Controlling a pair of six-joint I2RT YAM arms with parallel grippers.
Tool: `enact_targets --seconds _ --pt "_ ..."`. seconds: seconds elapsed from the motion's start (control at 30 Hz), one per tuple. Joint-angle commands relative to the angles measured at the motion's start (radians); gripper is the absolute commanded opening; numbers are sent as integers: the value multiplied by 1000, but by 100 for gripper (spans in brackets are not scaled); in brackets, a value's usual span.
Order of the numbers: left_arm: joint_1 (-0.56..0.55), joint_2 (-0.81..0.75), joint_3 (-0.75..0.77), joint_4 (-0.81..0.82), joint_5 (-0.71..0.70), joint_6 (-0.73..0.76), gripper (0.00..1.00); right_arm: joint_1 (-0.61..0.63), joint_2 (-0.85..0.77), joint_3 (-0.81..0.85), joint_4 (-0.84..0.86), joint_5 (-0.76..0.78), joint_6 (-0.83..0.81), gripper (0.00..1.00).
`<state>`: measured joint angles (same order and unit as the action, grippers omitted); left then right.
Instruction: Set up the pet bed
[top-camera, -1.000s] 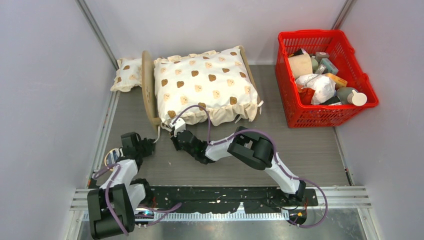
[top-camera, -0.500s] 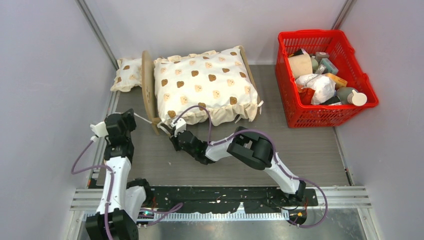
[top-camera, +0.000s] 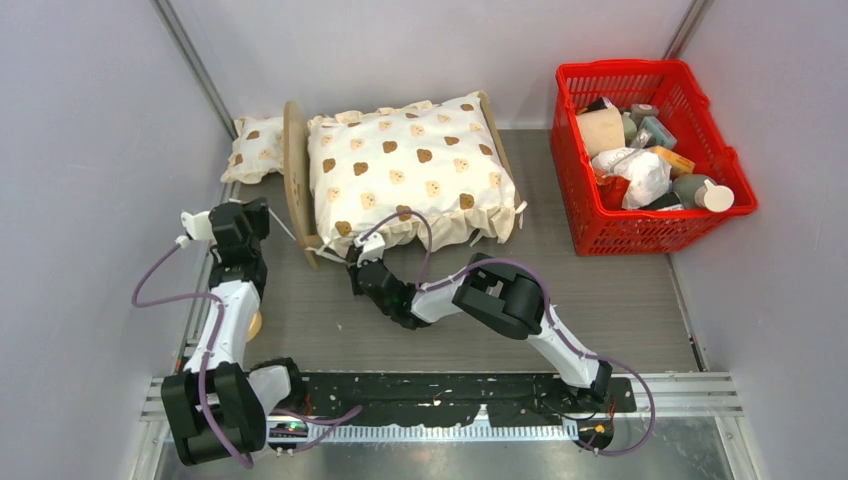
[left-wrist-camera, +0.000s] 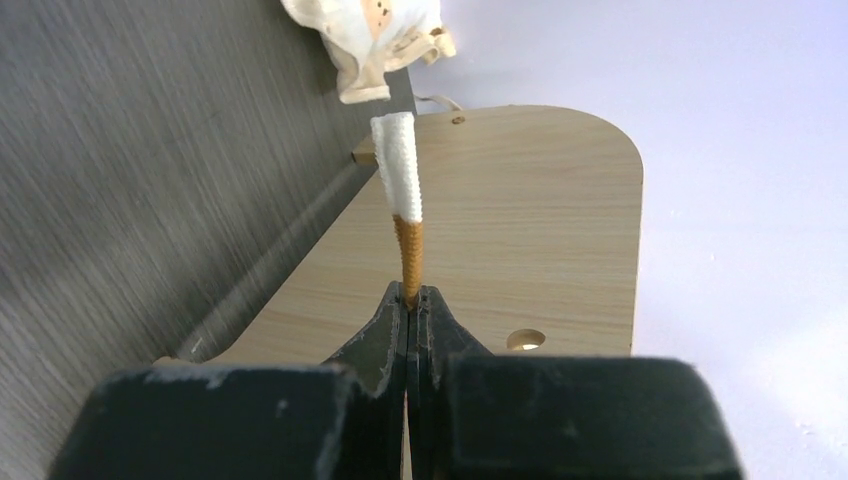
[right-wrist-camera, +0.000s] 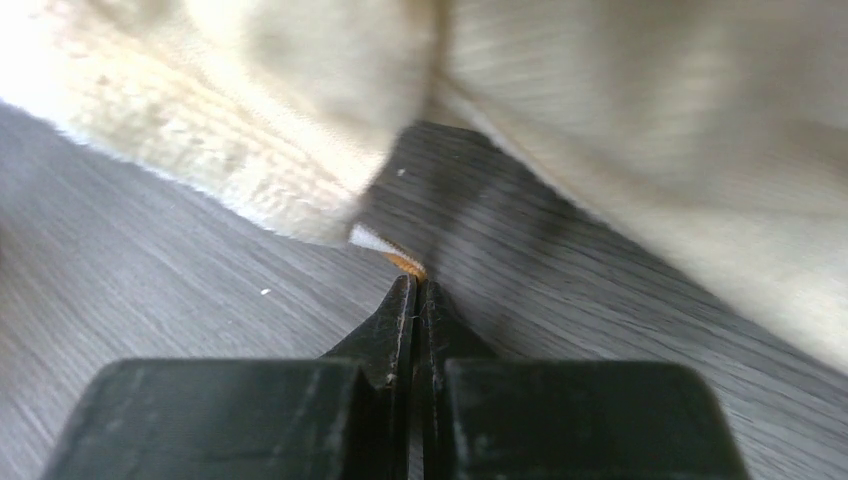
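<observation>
The pet bed (top-camera: 296, 185) stands at the back with its light-wood headboard (left-wrist-camera: 520, 230) to the left. A cream bear-print cushion (top-camera: 410, 170) covers it. My left gripper (top-camera: 266, 222) sits just left of the headboard, shut on an orange-tipped white tie cord (left-wrist-camera: 405, 200) that runs to the cushion's near-left corner (left-wrist-camera: 370, 40). In the left wrist view the left gripper (left-wrist-camera: 411, 295) pinches the cord's orange end. My right gripper (top-camera: 357, 256) is at the cushion's front edge. The right wrist view shows the right gripper (right-wrist-camera: 413, 285) shut on another cord's orange tip (right-wrist-camera: 405, 263) under the ruffle (right-wrist-camera: 230, 150).
A small bear-print pillow (top-camera: 252, 148) lies behind the headboard against the left wall. A red basket (top-camera: 568, 170) full of items stands at the back right. A small tan round object (top-camera: 255, 325) lies beside the left arm. Grey walls close in on both sides.
My left gripper went from open near the table's front to shut on the tie cord, and has drawn it left and back beside the headboard. The right gripper has shifted only slightly.
</observation>
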<state>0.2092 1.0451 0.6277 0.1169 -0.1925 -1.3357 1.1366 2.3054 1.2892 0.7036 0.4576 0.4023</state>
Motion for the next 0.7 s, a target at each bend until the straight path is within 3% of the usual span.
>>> enact_targets --seconds 0.0,0.13,0.37,0.5,0.67 --pt "2 23 87 212 17 88 0 -14 60 -89 -209 158 12 5" --pt "-14 15 98 275 48 152 0 -11 56 -141 -153 196 2 5" --pt "-53 -82 63 268 -38 297 0 5 52 -159 -124 209 -44 5" --pt "-77 -127 60 372 72 450 0 14 56 -153 -47 106 -66 5" --pt "-167 -223 35 373 185 679 0 29 49 -107 -38 53 -92 5"
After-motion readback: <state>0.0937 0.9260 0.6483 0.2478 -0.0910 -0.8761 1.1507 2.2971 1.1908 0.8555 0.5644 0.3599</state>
